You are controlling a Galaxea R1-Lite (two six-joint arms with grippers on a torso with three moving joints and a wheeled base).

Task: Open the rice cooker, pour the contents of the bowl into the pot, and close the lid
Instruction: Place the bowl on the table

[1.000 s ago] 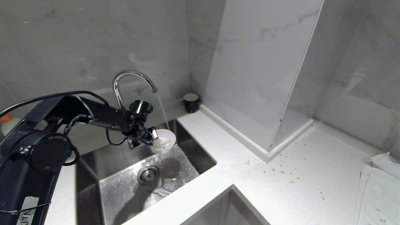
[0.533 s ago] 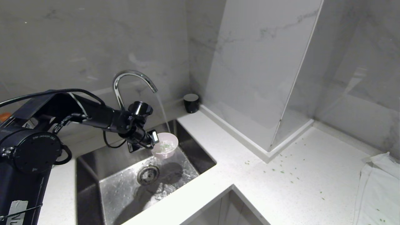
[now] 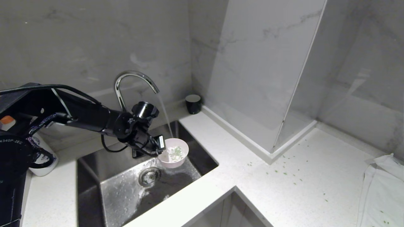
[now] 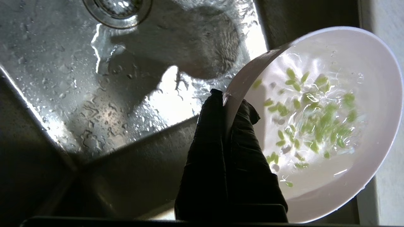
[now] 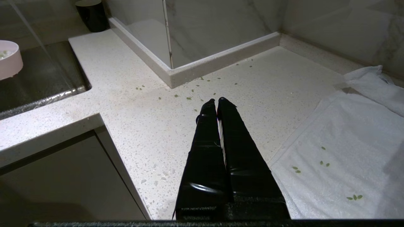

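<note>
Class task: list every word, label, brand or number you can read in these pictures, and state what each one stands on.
"4340P-2EC": white print on the round black joint housing of the left arm, cut off at the picture's edge, so probably only part of a longer code.

White bottle with orange cap: no print can be read.

Nothing else bears readable text.

The head view looks down on the sink (image 3: 94, 189) and counter (image 3: 300, 164). The left wrist view sits close over the bowl (image 4: 331, 126); the right wrist view faces the counter, sharing both.
</note>
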